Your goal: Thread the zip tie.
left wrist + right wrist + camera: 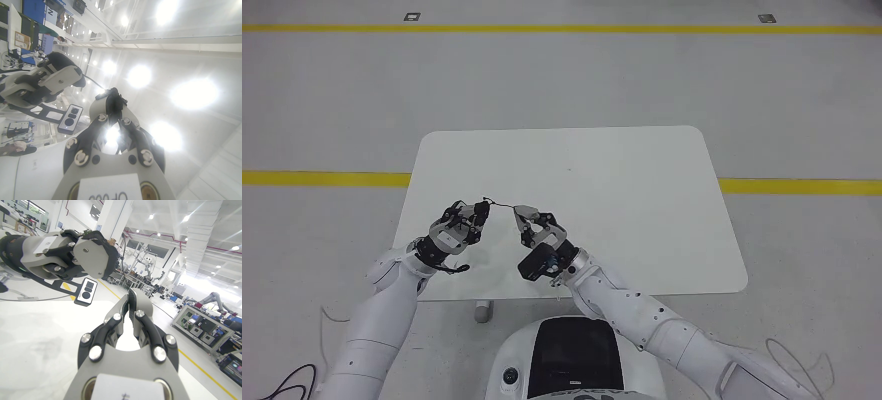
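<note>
The zip tie [500, 205] is a thin black strap held in the air over the white table's [642, 200] near left part, spanning the two grippers. My left gripper [482, 210] is shut on one end; in the left wrist view a dark bit shows at its tips [111, 94] and the strap [94, 82] runs off to the right gripper [81, 79]. My right gripper [522, 215] is shut on the other end. In the right wrist view the strap [123, 262] rises from its closed tips [129, 294] past the left gripper [111, 262].
Both arms come in over the table's near edge [542, 296], well apart. The tabletop stretches bare to the right and back. Grey floor with yellow lines [802, 186] surrounds the table.
</note>
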Controlling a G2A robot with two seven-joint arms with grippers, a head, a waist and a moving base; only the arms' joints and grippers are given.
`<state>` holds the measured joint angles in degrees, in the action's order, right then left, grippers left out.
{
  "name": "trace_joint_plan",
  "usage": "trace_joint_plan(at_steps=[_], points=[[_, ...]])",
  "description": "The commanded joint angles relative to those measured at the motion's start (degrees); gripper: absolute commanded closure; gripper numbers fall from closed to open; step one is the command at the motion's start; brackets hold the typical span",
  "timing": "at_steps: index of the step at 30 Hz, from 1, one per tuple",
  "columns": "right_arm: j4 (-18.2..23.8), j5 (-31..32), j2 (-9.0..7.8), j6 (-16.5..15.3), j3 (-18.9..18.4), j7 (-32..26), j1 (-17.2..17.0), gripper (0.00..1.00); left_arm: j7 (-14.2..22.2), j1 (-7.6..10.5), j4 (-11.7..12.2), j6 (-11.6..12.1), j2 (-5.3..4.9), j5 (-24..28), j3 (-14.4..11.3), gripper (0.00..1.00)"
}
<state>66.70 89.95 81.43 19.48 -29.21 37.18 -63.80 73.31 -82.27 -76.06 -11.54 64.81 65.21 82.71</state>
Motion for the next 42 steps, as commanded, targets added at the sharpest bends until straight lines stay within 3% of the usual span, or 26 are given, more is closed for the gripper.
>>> trace_joint_plan(at_steps=[1, 42], points=[[-0.11, 0.0, 0.01, 0.0, 0.05, -0.01, 0.0, 1.0, 0.0, 0.0, 0.0, 0.0, 0.0, 0.0, 0.0, 1.0], [-1.94, 0.0, 0.52, 0.0, 1.83, -1.88, 0.65, 1.0, 0.0, 0.0, 0.0, 0.0, 0.0, 0.0, 0.0, 1.0]])
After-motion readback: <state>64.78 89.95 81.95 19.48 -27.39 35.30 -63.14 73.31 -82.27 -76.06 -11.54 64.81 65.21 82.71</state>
